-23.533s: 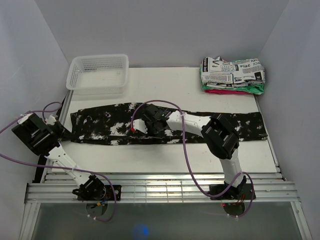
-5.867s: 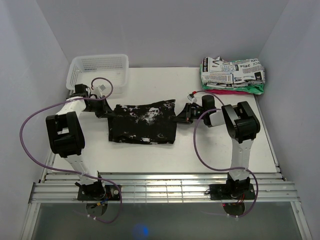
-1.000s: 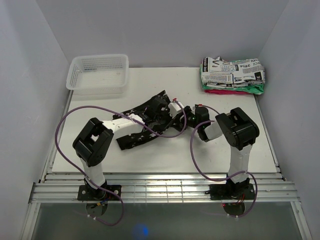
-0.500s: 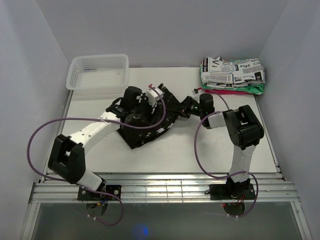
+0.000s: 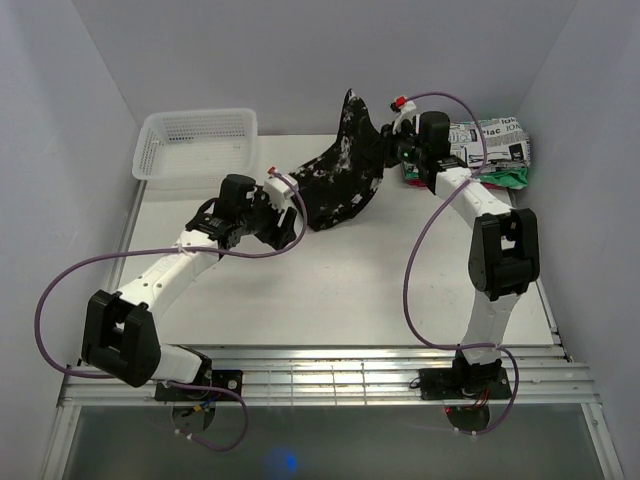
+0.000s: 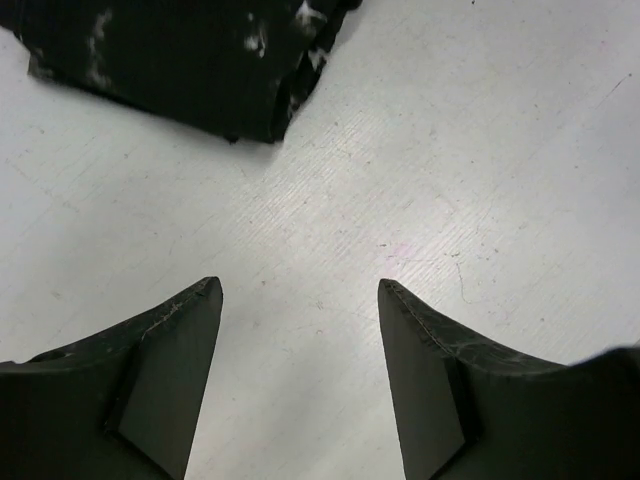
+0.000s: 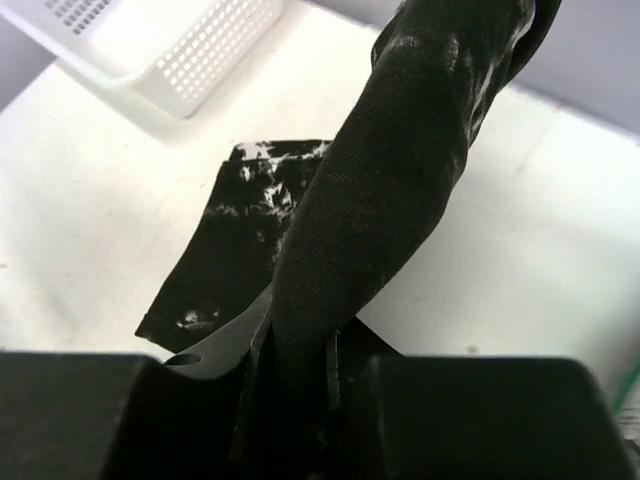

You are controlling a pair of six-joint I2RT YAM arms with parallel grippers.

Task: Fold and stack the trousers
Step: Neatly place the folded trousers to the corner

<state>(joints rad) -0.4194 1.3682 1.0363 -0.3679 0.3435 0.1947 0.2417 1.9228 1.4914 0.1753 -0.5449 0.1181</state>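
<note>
Currently, trousers (image 5: 340, 180), black with white splotches: one end clamped tight in the right hand (image 5: 390, 150) and raised above the far edge of the counter (image 5: 330, 290), left of the far right corner, the cloth hanging bunched with its lower end lying on the counter near the middle of the far edge. Left hand (image 6: 298, 290): fingers apart, holding nothing, well above bare counter just beside that lower end. White mesh basket (image 5: 195, 148) at the far left corner; stack of folded garments (image 5: 490, 150) at the far right corner.
</note>
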